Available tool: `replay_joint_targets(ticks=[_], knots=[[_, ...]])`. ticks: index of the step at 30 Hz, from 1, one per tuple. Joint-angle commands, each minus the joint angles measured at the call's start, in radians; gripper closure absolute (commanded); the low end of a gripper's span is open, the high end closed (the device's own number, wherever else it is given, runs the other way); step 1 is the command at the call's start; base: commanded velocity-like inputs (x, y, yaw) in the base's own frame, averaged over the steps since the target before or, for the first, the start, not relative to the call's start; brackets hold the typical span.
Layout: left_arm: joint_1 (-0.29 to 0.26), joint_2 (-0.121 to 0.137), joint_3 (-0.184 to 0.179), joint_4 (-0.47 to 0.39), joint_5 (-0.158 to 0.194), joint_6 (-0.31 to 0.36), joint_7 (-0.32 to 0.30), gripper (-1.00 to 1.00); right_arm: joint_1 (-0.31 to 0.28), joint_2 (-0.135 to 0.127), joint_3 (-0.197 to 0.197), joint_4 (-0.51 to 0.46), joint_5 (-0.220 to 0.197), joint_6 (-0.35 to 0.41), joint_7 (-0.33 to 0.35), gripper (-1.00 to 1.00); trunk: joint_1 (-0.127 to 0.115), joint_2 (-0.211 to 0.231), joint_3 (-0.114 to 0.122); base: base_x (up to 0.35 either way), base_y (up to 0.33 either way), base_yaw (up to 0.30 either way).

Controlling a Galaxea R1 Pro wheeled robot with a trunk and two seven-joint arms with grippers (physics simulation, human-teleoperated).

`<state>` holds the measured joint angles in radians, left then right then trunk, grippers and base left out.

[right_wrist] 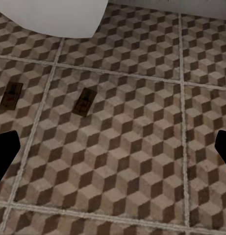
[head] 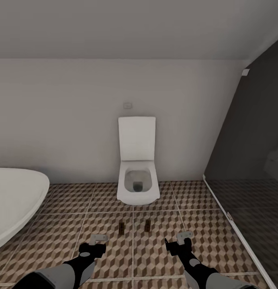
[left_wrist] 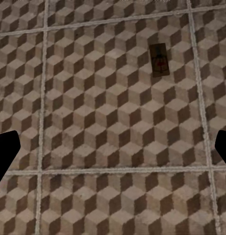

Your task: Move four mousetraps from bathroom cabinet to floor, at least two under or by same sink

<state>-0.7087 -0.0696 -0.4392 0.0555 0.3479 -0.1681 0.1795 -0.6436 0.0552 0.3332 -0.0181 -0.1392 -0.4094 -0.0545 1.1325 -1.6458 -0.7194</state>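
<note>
Two mousetraps (head: 121, 227) (head: 147, 226) lie flat on the cube-patterned bathroom floor (head: 66, 208), side by side just in front of the toilet. My left gripper (head: 98, 239) hovers open and empty over the tiles, a little nearer to me and left of the traps. In the left wrist view one mousetrap (left_wrist: 159, 59) lies ahead of it. Right of the traps, my right gripper (head: 182, 237) is also open and empty. Its wrist view takes in both mousetraps (right_wrist: 11, 95) (right_wrist: 84, 102). The cabinet and the bathroom sink are out of view.
A white toilet (head: 137, 176) with its lid up stands against the far wall; its base (right_wrist: 59, 17) edges into the right wrist view. A white bathtub (head: 14, 200) fills the left side. A dark glass shower screen (head: 247, 160) closes off the right.
</note>
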Motion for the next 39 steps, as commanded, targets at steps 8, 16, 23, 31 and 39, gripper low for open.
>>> replay_joint_targets(ticks=[8, 16, 23, 31, 39], knots=[[-0.002, -0.001, -0.009, 0.003, 0.008, -0.007, 0.001, -1.0, -0.001, 0.001, 0.009, 0.001, -0.01, -0.003, -0.002, -1.0, -0.031, 0.056, 0.024, 0.0, 0.0, 0.0], [-0.002, -0.001, -0.009, 0.003, 0.008, -0.007, 0.001, -1.0, -0.001, 0.0, 0.009, 0.001, -0.01, -0.003, -0.003, -1.0, -0.062, 0.112, 0.049, 0.0, 0.0, 0.0], [-0.002, 0.0, -0.008, 0.003, 0.008, -0.007, 0.001, -1.0, -0.001, 0.0, 0.009, 0.001, -0.01, -0.003, -0.003, -1.0, -0.088, 0.161, 0.071, 0.0, 0.0, 0.0], [-0.002, 0.0, -0.008, 0.003, 0.008, -0.007, 0.002, -1.0, -0.001, 0.001, 0.009, 0.001, -0.01, -0.003, -0.003, -1.0, -0.119, 0.217, 0.096, 0.0, 0.0, 0.0], [-0.002, 0.001, -0.008, 0.002, 0.008, -0.007, 0.002, -1.0, -0.001, 0.0, 0.009, 0.001, -0.01, -0.003, -0.003, -1.0, -0.15, 0.273, 0.121, 0.0, 0.0, 0.0]])
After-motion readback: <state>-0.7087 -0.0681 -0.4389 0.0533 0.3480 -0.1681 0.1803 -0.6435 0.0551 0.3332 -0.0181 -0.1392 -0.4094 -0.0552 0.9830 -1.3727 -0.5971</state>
